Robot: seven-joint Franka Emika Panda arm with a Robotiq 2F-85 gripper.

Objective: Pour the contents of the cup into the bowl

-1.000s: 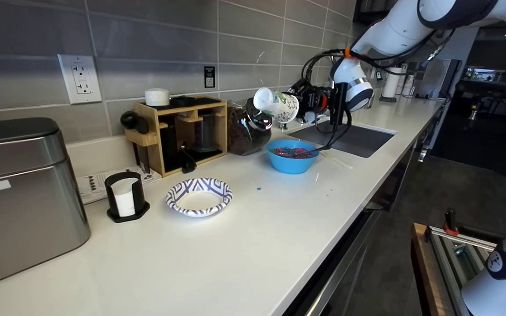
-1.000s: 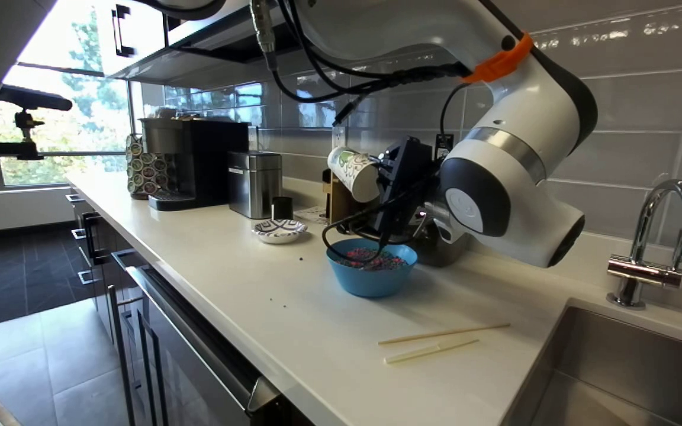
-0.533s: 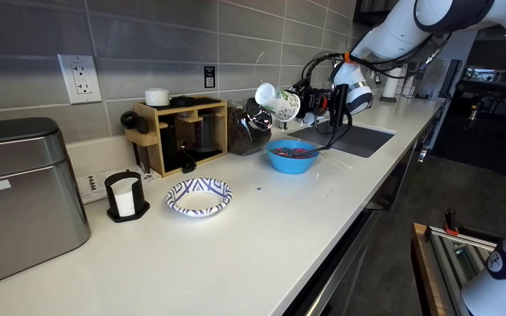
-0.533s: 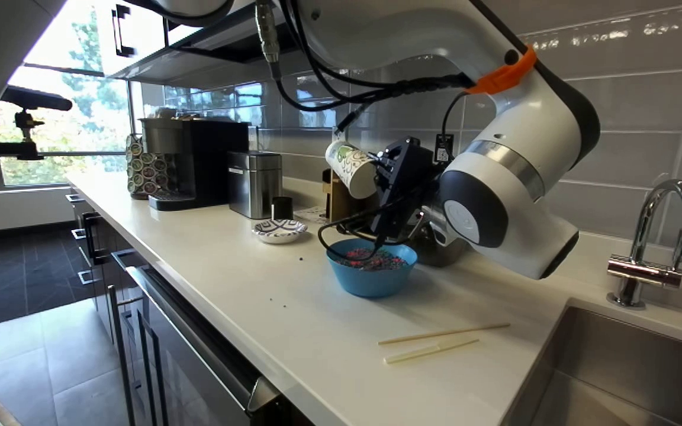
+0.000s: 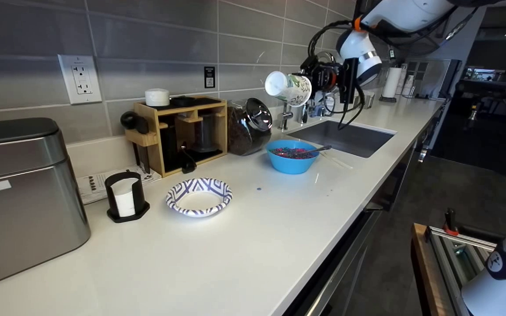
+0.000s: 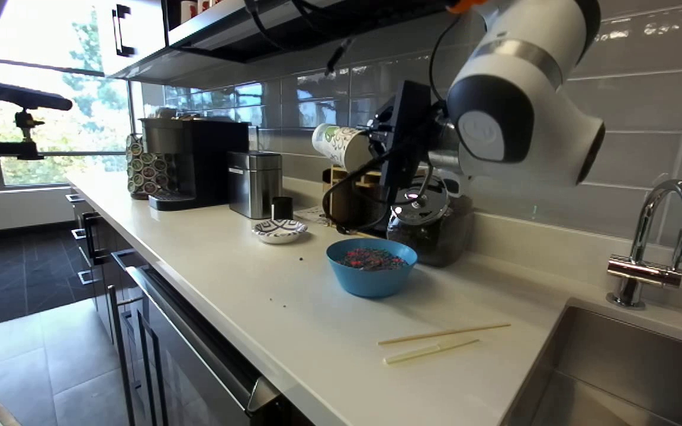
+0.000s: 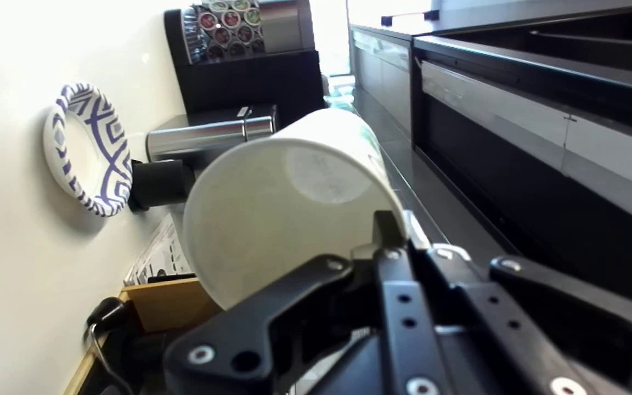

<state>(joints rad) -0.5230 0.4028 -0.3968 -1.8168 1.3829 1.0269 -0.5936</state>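
Observation:
The white paper cup with a green and brown print (image 5: 288,88) is in the air above the blue bowl, lying nearly on its side; it also shows in an exterior view (image 6: 336,144). In the wrist view I look into the cup's mouth (image 7: 272,219); I see bare inner wall and its pale round bottom, and no contents. My gripper (image 7: 395,227) is shut on the cup's rim, one finger inside and one outside. The blue bowl (image 5: 292,165) stands on the counter with small red and dark bits in it, also in an exterior view (image 6: 372,279). The wrist view does not show the bowl.
A spoon (image 5: 319,150) leans in the bowl. A glass jar (image 5: 248,131) and a wooden rack (image 5: 191,131) stand behind it. A patterned dish (image 5: 199,197) lies nearby. Two thin sticks (image 6: 436,343) lie near the sink (image 6: 613,367). A few bits (image 5: 259,188) lie on the counter.
My gripper has risen with the cup, away from the bowl. The cup has turned from mouth slanting down to nearly level. The arm's cable no longer covers the bowl, and the spoon handle shows.

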